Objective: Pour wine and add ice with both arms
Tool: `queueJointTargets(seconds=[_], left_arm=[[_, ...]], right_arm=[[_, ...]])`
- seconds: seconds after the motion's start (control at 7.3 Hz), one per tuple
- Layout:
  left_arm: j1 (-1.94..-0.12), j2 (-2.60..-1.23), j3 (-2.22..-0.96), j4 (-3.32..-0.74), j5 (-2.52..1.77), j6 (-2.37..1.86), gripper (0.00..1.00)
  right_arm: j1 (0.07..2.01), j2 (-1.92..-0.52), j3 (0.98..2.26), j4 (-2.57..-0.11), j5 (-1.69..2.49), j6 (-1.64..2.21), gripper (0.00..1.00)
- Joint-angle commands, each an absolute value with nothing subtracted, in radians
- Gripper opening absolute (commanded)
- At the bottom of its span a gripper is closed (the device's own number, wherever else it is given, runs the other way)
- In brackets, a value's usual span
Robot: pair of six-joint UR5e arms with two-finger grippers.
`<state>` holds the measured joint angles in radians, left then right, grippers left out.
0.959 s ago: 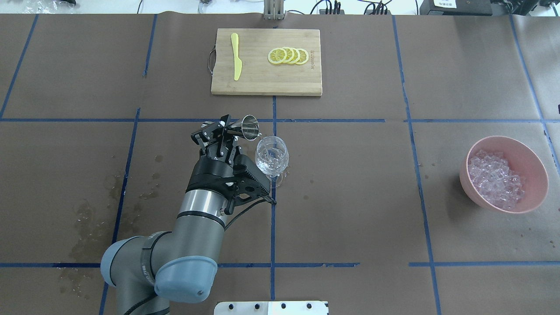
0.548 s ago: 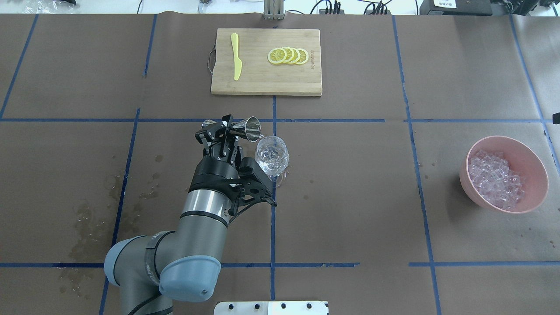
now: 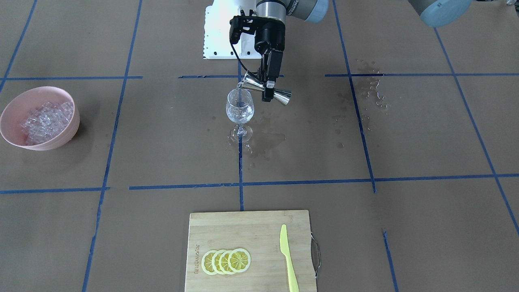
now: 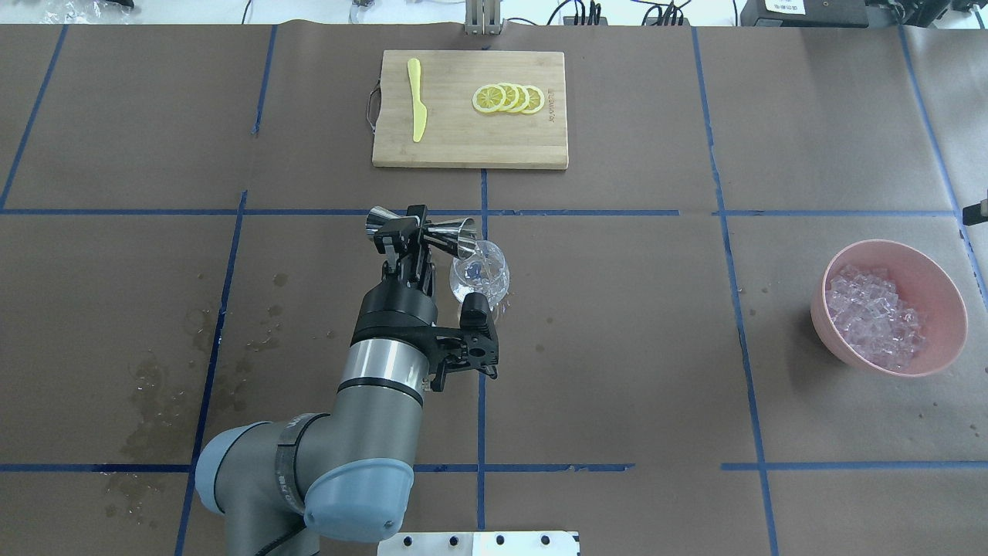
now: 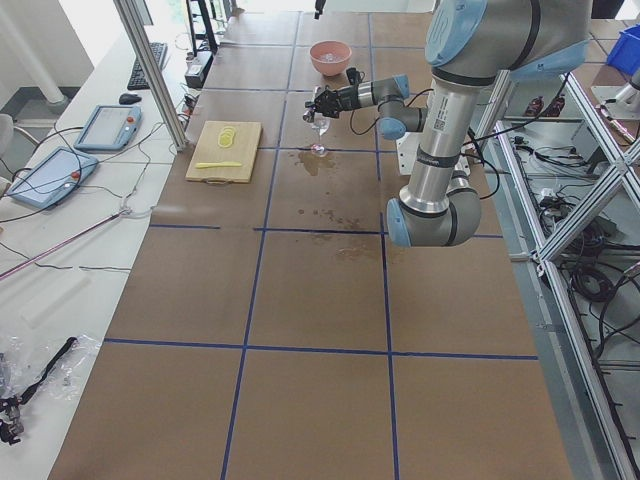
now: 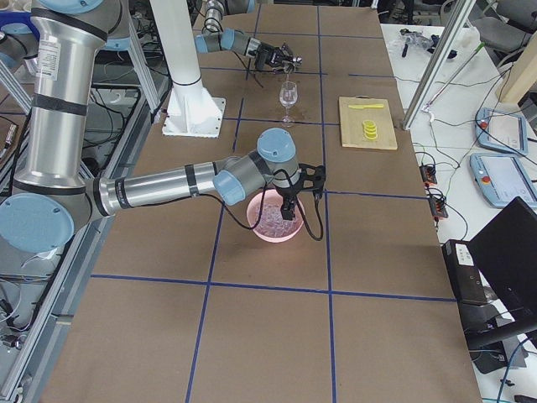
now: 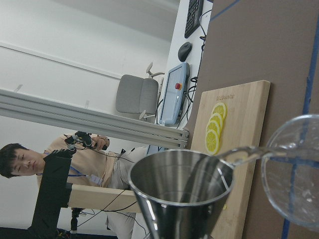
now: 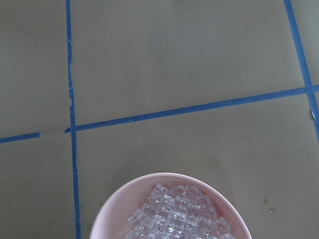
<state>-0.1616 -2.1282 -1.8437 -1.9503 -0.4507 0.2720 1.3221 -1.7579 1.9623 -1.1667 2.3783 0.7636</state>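
L fingers (image 3: pixel 271 77): clamped on waist of steel jigger (image 4: pixel 463 229); tips partly hidden behind it.
Jigger: shiny double cone, tipped sideways, lip over rim of stemmed wine glass (image 3: pixel 240 110).
Wine: thin clear stream (image 7: pixel 244 152) from lip into glass, plain in L wrist and front views; level in glass hard to read.
R fingers (image 6: pixel 290 213): small, seen best in R side view, by pink bowl (image 4: pixel 945 309); gap, can't tell.
Ice (image 8: pixel 174 214): glossy clear cubes heaped in bowl, R end of desk; bowl cut off in R wrist view.
Desk: brown paper, wet blotches (image 3: pixel 263 140) beside glass foot.
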Motion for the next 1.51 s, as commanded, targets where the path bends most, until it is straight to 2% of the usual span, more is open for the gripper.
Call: queueJointTargets(seconds=[0.0, 0.96, 1.37], left_arm=[[-0.156, -2.129, -1.845, -1.948, -0.442, 0.369, 0.00], [-0.147, -2.117, -1.871, -2.037, -0.422, 0.384, 0.00], [-0.144, -2.109, -1.870, -2.052, -0.423, 0.126, 0.00]], right_arm=[[1.309, -1.758, 1.977, -1.166, 2.379, 0.792, 1.00], [1.229, -1.758, 1.994, -1.166, 2.326, 0.837, 1.00], [1.137, -1.756, 2.023, -1.166, 2.240, 0.897, 1.00]])
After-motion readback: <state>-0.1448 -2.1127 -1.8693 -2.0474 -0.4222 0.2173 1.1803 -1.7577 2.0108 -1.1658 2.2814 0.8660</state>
